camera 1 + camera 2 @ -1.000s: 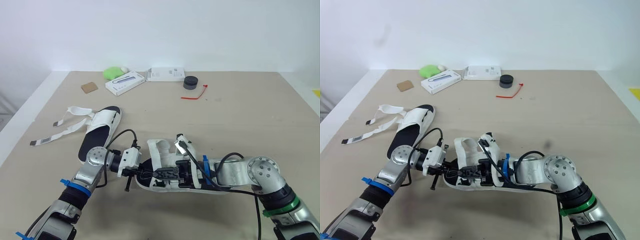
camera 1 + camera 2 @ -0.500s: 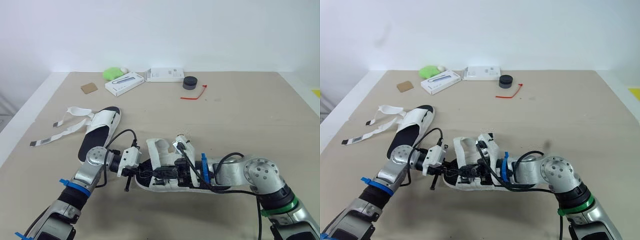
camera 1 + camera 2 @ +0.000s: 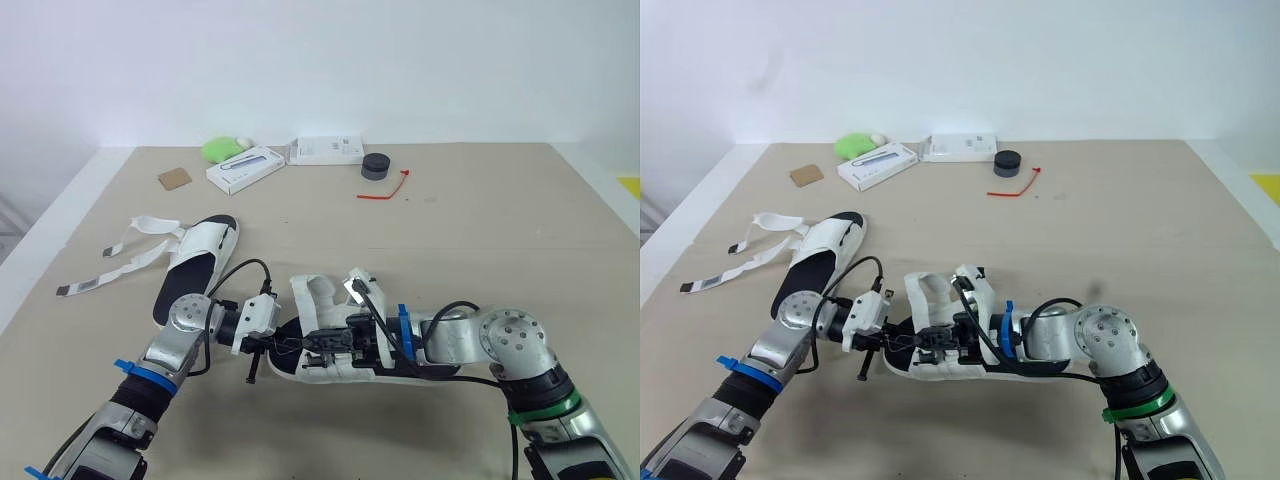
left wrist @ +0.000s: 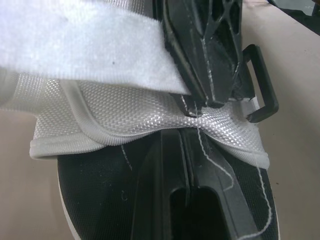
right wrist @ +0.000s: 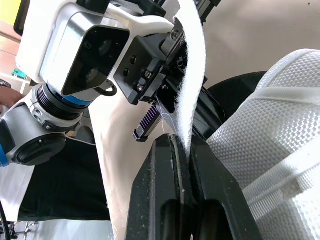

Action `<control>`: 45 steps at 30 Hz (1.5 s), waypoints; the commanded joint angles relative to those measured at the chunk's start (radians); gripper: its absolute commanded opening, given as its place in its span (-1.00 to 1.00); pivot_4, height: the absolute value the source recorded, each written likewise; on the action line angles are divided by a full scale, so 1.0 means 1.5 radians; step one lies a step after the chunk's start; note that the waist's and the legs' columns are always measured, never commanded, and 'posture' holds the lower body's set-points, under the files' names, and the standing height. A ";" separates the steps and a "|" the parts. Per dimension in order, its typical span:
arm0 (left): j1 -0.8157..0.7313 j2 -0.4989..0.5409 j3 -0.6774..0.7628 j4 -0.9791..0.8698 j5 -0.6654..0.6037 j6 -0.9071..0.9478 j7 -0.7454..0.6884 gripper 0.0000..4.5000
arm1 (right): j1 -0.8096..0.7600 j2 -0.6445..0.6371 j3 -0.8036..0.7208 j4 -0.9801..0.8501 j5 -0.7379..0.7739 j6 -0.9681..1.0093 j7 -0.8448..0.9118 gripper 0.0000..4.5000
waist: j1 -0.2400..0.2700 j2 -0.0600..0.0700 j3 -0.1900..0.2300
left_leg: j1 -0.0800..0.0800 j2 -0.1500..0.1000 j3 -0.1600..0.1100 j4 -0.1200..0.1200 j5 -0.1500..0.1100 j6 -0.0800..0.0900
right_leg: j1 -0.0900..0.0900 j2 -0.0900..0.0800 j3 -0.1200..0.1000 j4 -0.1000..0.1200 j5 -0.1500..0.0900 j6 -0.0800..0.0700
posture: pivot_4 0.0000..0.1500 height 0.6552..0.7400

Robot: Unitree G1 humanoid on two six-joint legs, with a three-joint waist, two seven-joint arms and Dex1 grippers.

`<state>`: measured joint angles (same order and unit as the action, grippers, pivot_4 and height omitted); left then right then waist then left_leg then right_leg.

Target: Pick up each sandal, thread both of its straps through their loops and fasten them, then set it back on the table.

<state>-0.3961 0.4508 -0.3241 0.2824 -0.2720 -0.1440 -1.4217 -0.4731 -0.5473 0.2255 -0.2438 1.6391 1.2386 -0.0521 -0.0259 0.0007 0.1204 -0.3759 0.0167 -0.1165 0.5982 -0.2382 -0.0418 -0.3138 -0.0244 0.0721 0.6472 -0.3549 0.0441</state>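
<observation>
White strap (image 5: 192, 75) in right claw (image 5: 183, 143); sandal (image 3: 316, 300) in left claw (image 4: 186, 131).

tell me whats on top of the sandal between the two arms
The right gripper, its fingers shut on the white strap, and the left gripper, pinching the white upper. Together they cover most of the black insole.
</observation>
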 commanded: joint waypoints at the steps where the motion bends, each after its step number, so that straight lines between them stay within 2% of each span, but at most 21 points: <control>1: 0.070 0.007 -0.091 0.052 0.078 0.051 -0.017 -1.00 | -0.005 0.025 0.006 0.003 0.000 0.000 -0.006 -0.96 | 0.000 0.000 0.000 | 0.000 0.000 0.000 0.000 0.000 0.000 | 0.000 0.000 0.000 0.000 0.000 0.000 | 1.00 1.00; 11: 0.090 0.024 -0.087 0.024 0.072 0.068 -0.021 -1.00 | 0.015 0.042 -0.009 -0.002 0.011 -0.002 -0.010 -0.96 | -0.007 0.001 0.000 | 0.000 0.000 0.000 -0.001 0.000 0.000 | 0.000 0.000 0.000 0.000 -0.001 -0.001 | 1.00 1.00; 19: 0.098 0.041 -0.083 0.006 0.068 0.080 -0.022 -1.00 | 0.057 0.057 0.001 -0.031 -0.033 0.001 0.005 -0.96 | -0.014 0.000 -0.001 | 0.000 0.000 0.000 -0.003 -0.001 0.002 | 0.000 0.000 0.000 0.000 -0.002 -0.003 | 1.00 1.00; 25: 0.103 0.046 -0.085 0.000 0.067 0.081 -0.023 -1.00 | 0.045 0.064 0.014 0.026 0.037 0.027 -0.050 -0.96 | -0.014 -0.001 -0.003 | 0.002 0.003 0.001 -0.004 -0.003 0.005 | 0.001 0.003 0.000 0.000 -0.003 -0.005 | 1.00 1.00; 41: 0.098 0.036 -0.089 0.008 0.071 0.076 -0.021 -1.00 | -0.027 0.019 0.062 -0.048 -0.144 0.118 0.085 -0.96 | -0.013 0.002 -0.005 | 0.002 0.002 0.001 -0.004 -0.004 0.007 | 0.001 0.002 0.000 0.000 -0.004 -0.005 | 1.00 1.00; 45: 0.092 0.031 -0.089 0.018 0.074 0.072 -0.020 -1.00 | -0.047 0.042 0.025 0.015 0.008 0.101 0.029 -0.96 | -0.013 0.001 -0.004 | 0.002 0.002 0.001 -0.004 -0.004 0.007 | 0.001 0.001 0.000 0.000 -0.004 -0.005 | 1.00 1.00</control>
<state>-0.3453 0.4899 -0.3120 0.2004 -0.2795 -0.0995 -1.4184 -0.5429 -0.5007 0.2367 -0.2285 1.5486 1.3751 0.0120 -0.0452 0.0025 0.1140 -0.3736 0.0189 -0.1145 0.5929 -0.2449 -0.0315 -0.3122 -0.0230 0.0720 0.6470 -0.3612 0.0364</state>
